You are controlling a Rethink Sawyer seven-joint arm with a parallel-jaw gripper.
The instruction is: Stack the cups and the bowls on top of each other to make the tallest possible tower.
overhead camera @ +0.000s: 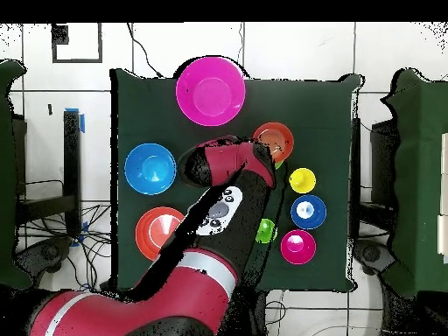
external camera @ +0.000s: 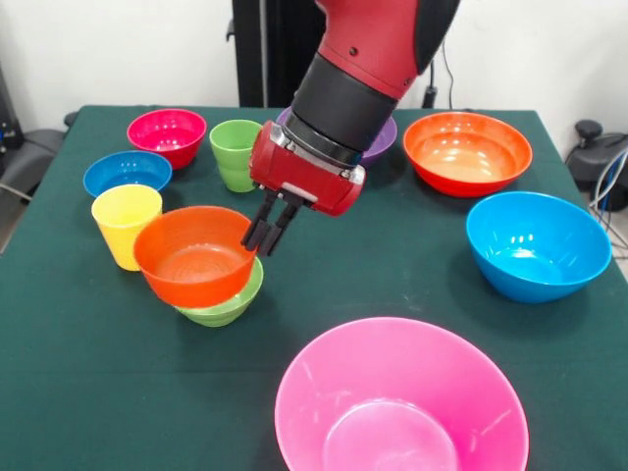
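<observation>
The tower [external camera: 211,275] stands left of the desk's middle in the front view: a small light green bowl [external camera: 228,304], one piece high, with a small orange-red bowl held tilted just above it.

Largest first: the desk [external camera: 392,265], covered in dark green cloth, has its widest bare stretch across the middle, between the tower and the bowls on the right, and another along the near left edge. The red and black arm [external camera: 363,69] reaches down over the centre, hiding much of the desk's middle in the overhead view. The large pink bowl [external camera: 400,402] sits at the near edge, its rim cut off by the frame's bottom. The large light blue bowl [external camera: 538,245] lies close to the right edge, the large orange bowl [external camera: 467,152] behind it near the far edge. The large purple bowl [external camera: 385,140] is mostly hidden behind the arm.

Smaller things crowd the left: the magenta-red bowl [external camera: 167,135] and the light green cup [external camera: 234,154] at the back, the dark blue bowl [external camera: 127,174] near the left edge, and the yellow cup [external camera: 127,225] just beside the tower.

The gripper [external camera: 267,234] has its jaws close together, seemingly pinching the orange-red bowl's right rim.
</observation>
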